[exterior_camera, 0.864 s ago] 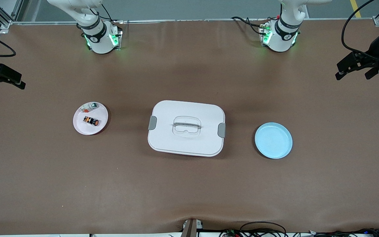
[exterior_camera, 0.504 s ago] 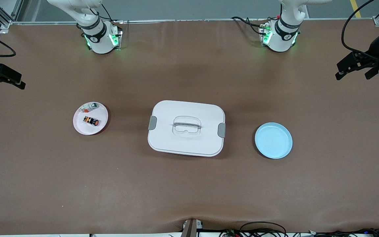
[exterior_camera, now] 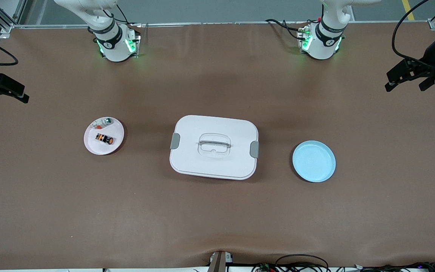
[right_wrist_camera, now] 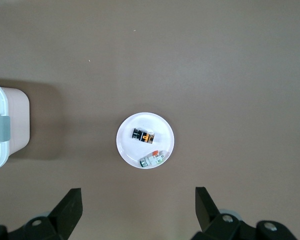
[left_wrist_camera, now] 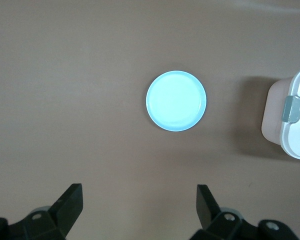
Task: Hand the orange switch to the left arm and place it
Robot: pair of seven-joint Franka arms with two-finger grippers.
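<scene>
While both end effectors hover spread, the orange switch [exterior_camera: 104, 138] lies in the pink plate [exterior_camera: 91, 145]; the box [exterior_camera: 213, 147] is lidded.

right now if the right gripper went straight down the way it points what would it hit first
Probably bare table. The open right gripper points down at brown surface just short of the pink plate with the orange switch. Depth is unclear, so it might clip the rim.

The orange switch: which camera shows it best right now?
The front view: the orange switch lies in plain sight on the pink plate, its orange end showing, beside a small white piece. The right wrist view shows the switch too, smaller and from high above. The left wrist view misses it.
</scene>
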